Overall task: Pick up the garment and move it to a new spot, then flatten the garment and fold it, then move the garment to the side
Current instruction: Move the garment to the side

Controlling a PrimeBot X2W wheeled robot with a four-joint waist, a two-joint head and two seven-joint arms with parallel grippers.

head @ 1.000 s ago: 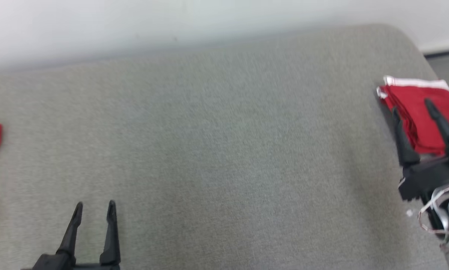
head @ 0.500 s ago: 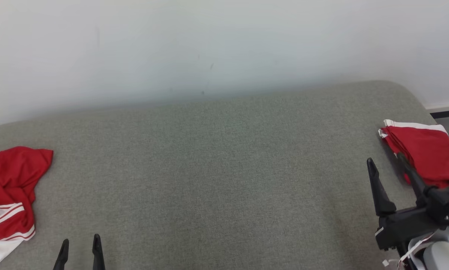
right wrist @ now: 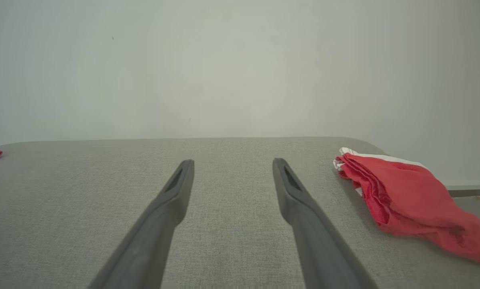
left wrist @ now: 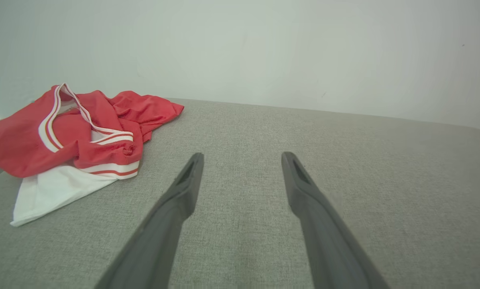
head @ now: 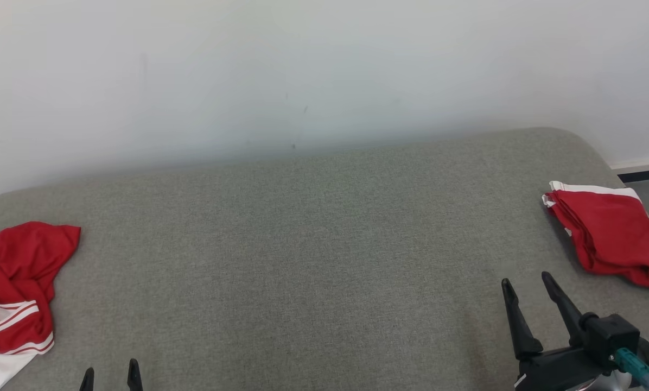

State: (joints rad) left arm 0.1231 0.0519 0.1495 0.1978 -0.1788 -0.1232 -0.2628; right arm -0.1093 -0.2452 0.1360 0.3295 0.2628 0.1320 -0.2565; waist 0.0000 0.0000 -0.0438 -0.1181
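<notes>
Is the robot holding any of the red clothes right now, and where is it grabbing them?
Nothing is held. The left tool and right tool are open and empty; the crumpled garment and folded garment lie apart from them.

Left gripper (head: 110, 373) sits low at near left, fingers spread, empty. Right gripper (head: 526, 279) at near right, fingers apart, leaning left, holding nothing.

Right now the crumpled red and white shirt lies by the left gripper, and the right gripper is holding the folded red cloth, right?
Not quite. The right gripper is open and holds nothing; the folded red cloth lies apart from it on the grey padded surface, as the head view shows. The crumpled red and white shirt does lie near the left gripper.
</notes>
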